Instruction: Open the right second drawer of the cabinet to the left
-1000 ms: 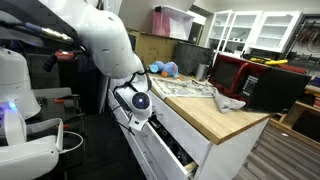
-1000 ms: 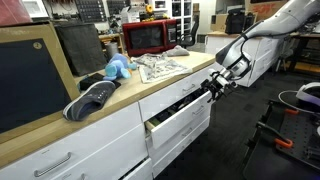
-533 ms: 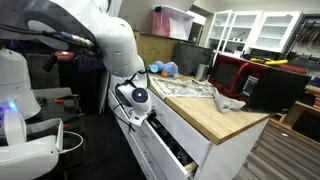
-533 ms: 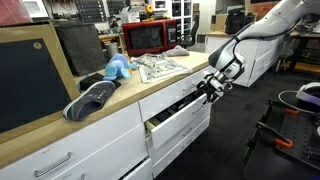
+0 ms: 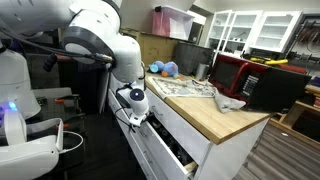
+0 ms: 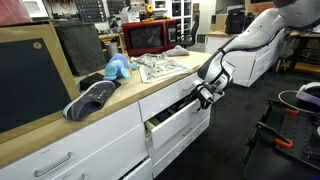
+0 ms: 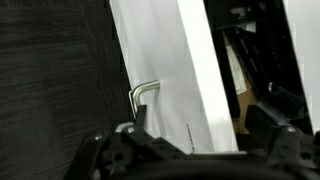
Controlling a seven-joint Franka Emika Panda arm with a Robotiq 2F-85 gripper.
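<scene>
The cabinet point(image 5: 228, 152) point(image 6: 95, 140) is long and white with a wooden top. Its second-row drawer point(image 5: 168, 143) point(image 6: 180, 113) stands partly pulled out. In the wrist view the white drawer front point(image 7: 165, 60) runs up the middle, with its silver bar handle point(image 7: 143, 93) at the left and dark tools point(image 7: 250, 70) inside at the right. My gripper point(image 5: 137, 106) point(image 6: 206, 94) point(image 7: 200, 135) is open at the drawer's end. One finger point(image 7: 132, 135) is outside by the handle. The other finger point(image 7: 270, 118) is on the inner side, so the jaws straddle the front panel.
On the wooden top lie a newspaper point(image 5: 185, 88) point(image 6: 160, 66), a blue plush toy point(image 5: 163, 68) point(image 6: 117, 68), a grey cloth point(image 5: 228, 100), a dark shoe point(image 6: 92, 98) and a red microwave point(image 5: 240, 75) point(image 6: 150, 37). A white machine point(image 5: 20, 120) stands beside the arm.
The gripper has come down and closer along the drawer front, and the arm's elbow has swung over. The drawer's opening looks the same.
</scene>
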